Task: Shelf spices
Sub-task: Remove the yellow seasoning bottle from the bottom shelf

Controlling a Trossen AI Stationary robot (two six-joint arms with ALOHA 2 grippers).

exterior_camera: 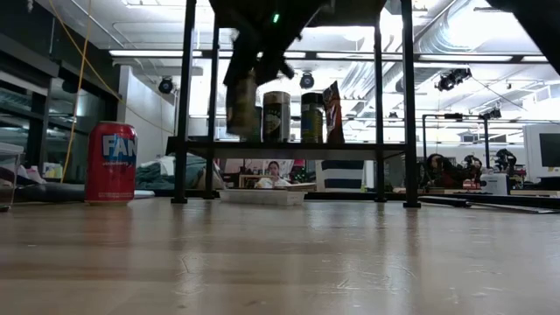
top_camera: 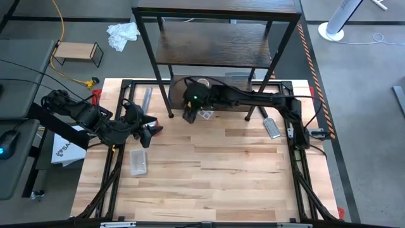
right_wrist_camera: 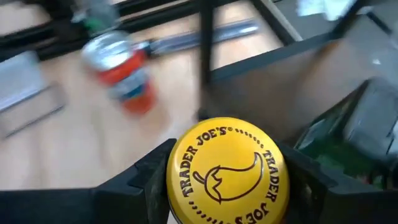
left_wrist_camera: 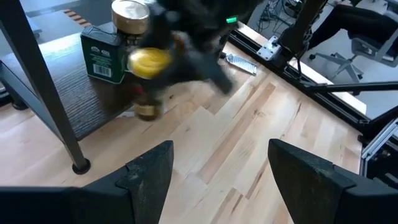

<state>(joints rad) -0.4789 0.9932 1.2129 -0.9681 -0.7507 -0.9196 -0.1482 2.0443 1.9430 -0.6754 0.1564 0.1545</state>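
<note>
The shelf (top_camera: pixel 221 44) stands at the table's far edge. On its lowest board (left_wrist_camera: pixel 93 93) stand a tan-lidded jar (left_wrist_camera: pixel 130 15) and a dark green box (left_wrist_camera: pixel 102 53). The low view shows two jars (exterior_camera: pixel 276 116) and a packet (exterior_camera: pixel 332 112) on that board. My right gripper (top_camera: pixel 190 113) is shut on the yellow-lidded jar (right_wrist_camera: pixel 227 168) at the board's front edge. My left gripper (left_wrist_camera: pixel 227 180) is open and empty, left of the jar and above the table. The red can (exterior_camera: pixel 111 162) stands on the table. My right gripper pinches the yellow-lidded jar at its lid (right_wrist_camera: pixel 180 186), one finger on each side. The fingers (right_wrist_camera: pixel 149 174) come from above, pointing down. The jar (exterior_camera: pixel 241 105) hangs upright below them, clear of the table, at the height of the lowest board.
A flat clear plastic piece (top_camera: pixel 138 161) lies at the table's left. A small silver object (top_camera: pixel 271 126) lies at the right. A metal rod (top_camera: pixel 145 98) lies near the shelf's left leg. A light-wood rack (top_camera: pixel 76 52) and a white cloth (top_camera: pixel 123 33) lie on the floor beyond.
</note>
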